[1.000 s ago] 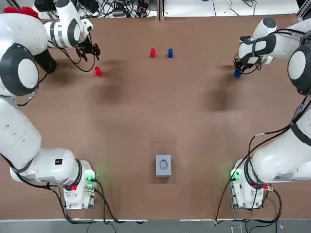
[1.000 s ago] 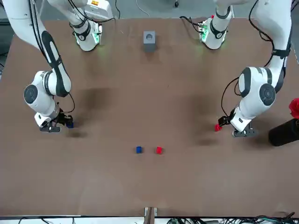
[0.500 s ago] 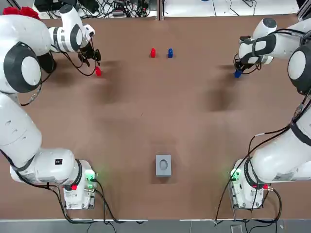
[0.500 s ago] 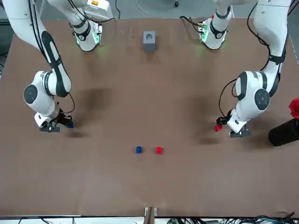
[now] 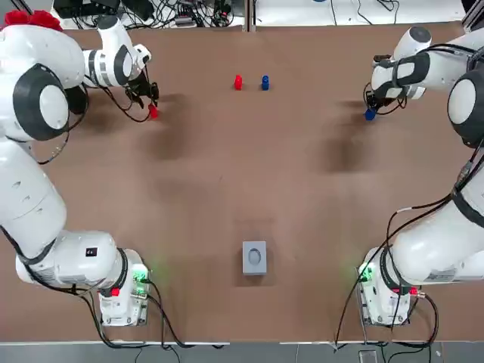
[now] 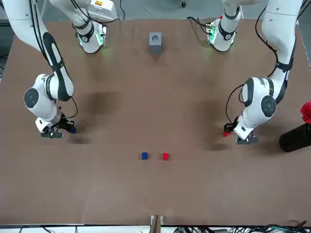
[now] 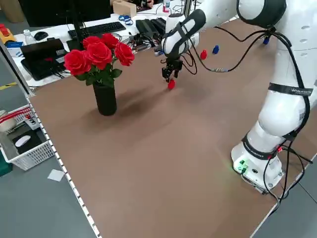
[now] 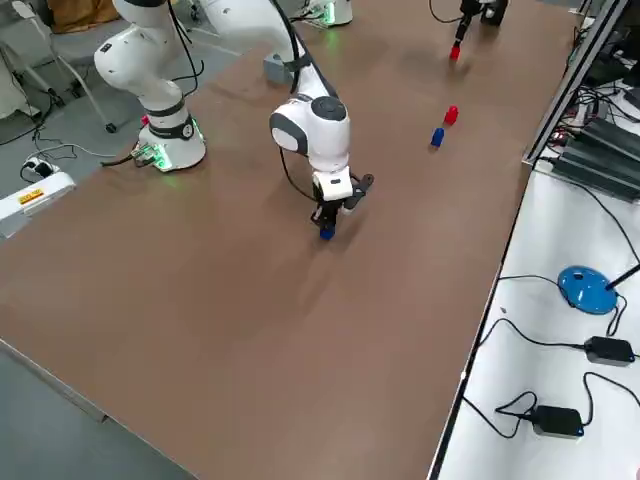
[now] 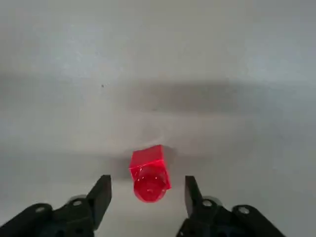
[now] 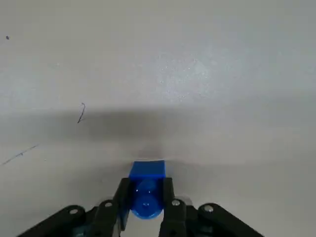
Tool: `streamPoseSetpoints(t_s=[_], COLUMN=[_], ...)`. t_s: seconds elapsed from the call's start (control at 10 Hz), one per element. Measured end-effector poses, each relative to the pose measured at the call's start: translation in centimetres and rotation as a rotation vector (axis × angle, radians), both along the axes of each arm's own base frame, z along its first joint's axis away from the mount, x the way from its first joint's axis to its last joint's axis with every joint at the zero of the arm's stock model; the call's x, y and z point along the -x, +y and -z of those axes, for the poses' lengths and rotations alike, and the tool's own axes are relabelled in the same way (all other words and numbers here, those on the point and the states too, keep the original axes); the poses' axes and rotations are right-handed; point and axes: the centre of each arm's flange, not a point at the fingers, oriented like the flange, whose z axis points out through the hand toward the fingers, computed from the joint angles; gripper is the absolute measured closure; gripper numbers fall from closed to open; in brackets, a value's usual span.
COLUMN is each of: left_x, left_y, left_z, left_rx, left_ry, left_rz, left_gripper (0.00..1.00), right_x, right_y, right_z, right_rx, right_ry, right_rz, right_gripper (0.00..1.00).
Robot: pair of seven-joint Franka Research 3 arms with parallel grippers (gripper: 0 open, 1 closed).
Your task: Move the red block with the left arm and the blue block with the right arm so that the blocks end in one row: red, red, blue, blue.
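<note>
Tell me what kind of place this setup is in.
Probably a robotics lab: the left gripper straddles a small red block and the right gripper grips a small blue block on a brown table, with a black keyboard, tangled cables and power adapters on desks alongside.

two red blocks [image 5: 153,112] [image 5: 238,82], two blue blocks [image 5: 265,82] [image 5: 370,115]

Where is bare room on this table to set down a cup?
Free: the wide middle, between the small grey box near the bases and the paired red block and blue block at the far edge. Crowded: far sides, where left jaws straddle another red block, right jaws grip another blue block.
</note>
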Motion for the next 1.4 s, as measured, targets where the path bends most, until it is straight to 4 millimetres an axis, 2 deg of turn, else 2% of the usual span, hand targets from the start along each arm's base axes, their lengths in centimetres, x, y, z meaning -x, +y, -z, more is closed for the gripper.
streamPoseSetpoints(t_s=[0.2,0.6,0.8,1.1,1.4], left_x=[0.1,0.0,0.0,-0.3,-0.4], left_y=[-0.3,-0.3,-0.3,-0.3,-1.4], left_z=[0.5,0.5,0.5,0.2,0.0], left_rx=[0.001,0.0,0.0,0.001,0.002], left_ry=[0.003,0.0,-0.001,-0.01,-0.017], left_rz=[0.004,0.004,0.006,0.01,0.028], left_gripper=[0.37,0.59,0.67,0.7,0.7], right_x=[0.0,0.0,0.0,-0.3,-0.3], right_y=[0.0,0.0,0.2,1.3,1.8], right_z=[0.0,0.0,0.0,0.0,0.0], right_rx=[-0.001,-0.009,-0.02,-0.033,-0.05], right_ry=[0.0,-0.001,-0.004,-0.019,-0.025], right_rz=[0.002,0.013,0.025,0.019,0.033], right_gripper=[0.7,0.7,0.7,0.7,0.7])
